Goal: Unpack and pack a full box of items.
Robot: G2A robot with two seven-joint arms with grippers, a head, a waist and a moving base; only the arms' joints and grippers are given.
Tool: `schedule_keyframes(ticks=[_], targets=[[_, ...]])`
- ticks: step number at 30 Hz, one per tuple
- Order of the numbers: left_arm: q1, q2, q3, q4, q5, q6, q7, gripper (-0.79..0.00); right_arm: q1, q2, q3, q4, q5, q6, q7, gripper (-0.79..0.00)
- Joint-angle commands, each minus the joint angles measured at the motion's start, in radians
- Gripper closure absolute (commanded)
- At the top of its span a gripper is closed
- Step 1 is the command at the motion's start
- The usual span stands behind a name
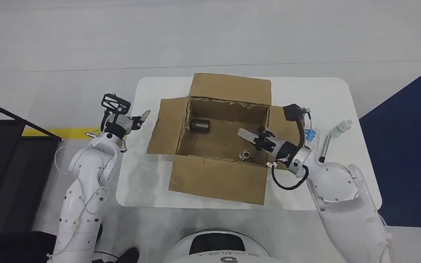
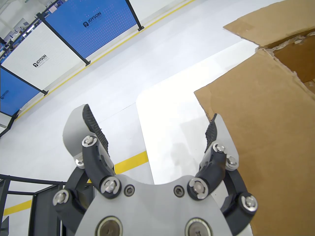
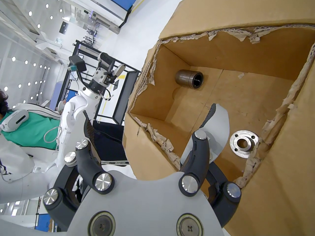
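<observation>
An open cardboard box (image 1: 220, 177) stands in the middle of the white table (image 1: 309, 89), flaps spread out. On its floor lie a dark metal cylinder (image 1: 199, 125) (image 3: 189, 79) on its side and a silver flange ring (image 1: 244, 155) (image 3: 243, 143). My right gripper (image 1: 253, 137) (image 3: 151, 121) hangs open and empty above the box's right half, near the flange. My left gripper (image 1: 135, 121) (image 2: 150, 124) is open and empty over the table's left edge, beside the box's left flap (image 2: 258, 128); it also appears far off as the left gripper (image 3: 112, 71) in the right wrist view.
A small clear bottle (image 1: 339, 129) and a blue-tipped item (image 1: 310, 136) lie on the table right of the box. A black rack (image 1: 20, 164) stands off the table's left side. Bare table shows left of the box (image 2: 167, 128).
</observation>
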Motion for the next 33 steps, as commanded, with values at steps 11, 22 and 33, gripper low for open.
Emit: schedule_keyframes(ticks=[11, 22, 33], targets=[[0.000, 0.000, 0.000, 0.000, 0.000, 0.000, 0.000, -0.785, 0.125, 0.003, -0.085, 0.060, -0.133, 0.125, 0.144, -0.785], [0.000, 0.000, 0.000, 0.000, 0.000, 0.000, 0.000, -0.785, 0.426, -0.007, -0.402, 0.156, -0.541, 0.328, 0.476, -0.320], [0.000, 0.000, 0.000, 0.000, 0.000, 0.000, 0.000, -0.785, 0.625, -0.066, -0.636, 0.403, -0.770, 0.421, 0.646, -0.385]])
